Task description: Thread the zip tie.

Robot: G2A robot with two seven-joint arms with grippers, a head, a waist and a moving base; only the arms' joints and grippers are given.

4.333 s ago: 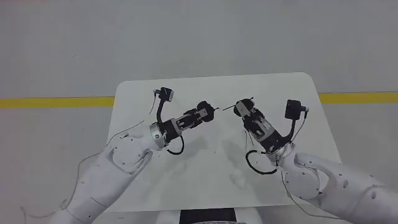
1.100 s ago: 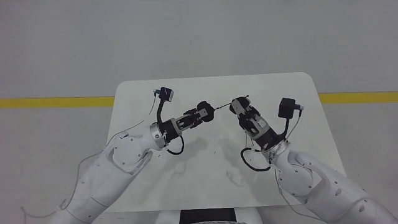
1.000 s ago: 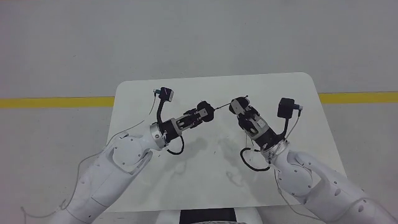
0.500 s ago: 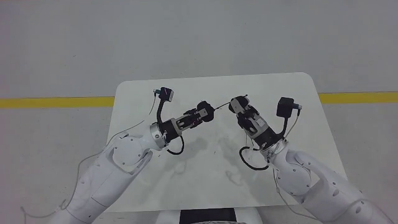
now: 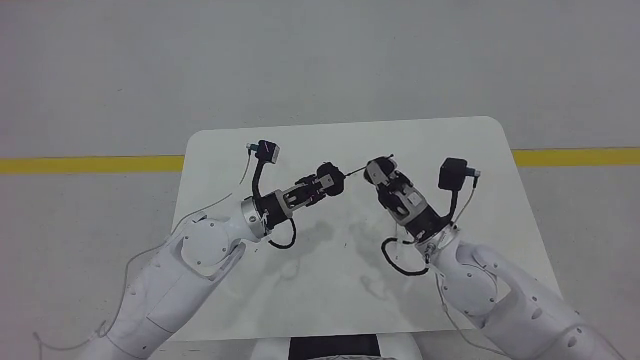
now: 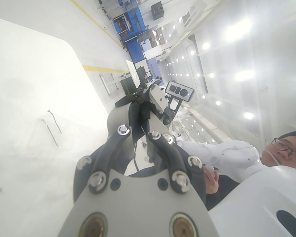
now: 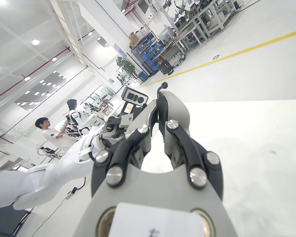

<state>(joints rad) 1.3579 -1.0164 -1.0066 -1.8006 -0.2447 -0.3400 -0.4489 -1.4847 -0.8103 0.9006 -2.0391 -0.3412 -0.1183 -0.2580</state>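
1. My right tool (image 7: 158,106) is clamped shut on the zip tie (image 7: 164,84). The tie's head pokes out just past the fingertips, in the air above the desk (image 5: 455,145).
2. My left tool (image 5: 330,177) is closed too. A thin black strand runs from its tips across to the right tool, so I judge that it pinches a strand of its own, though I cannot make out the contact itself.
3. To thread well, I should line the tail up square with the head's slot and creep in slowly. Both grips should be firm so the strand neither buckles nor twists.
4. Against the oldest top view, my right tool has closed in on the left, which has kept its place. The gap between the strands is gone.
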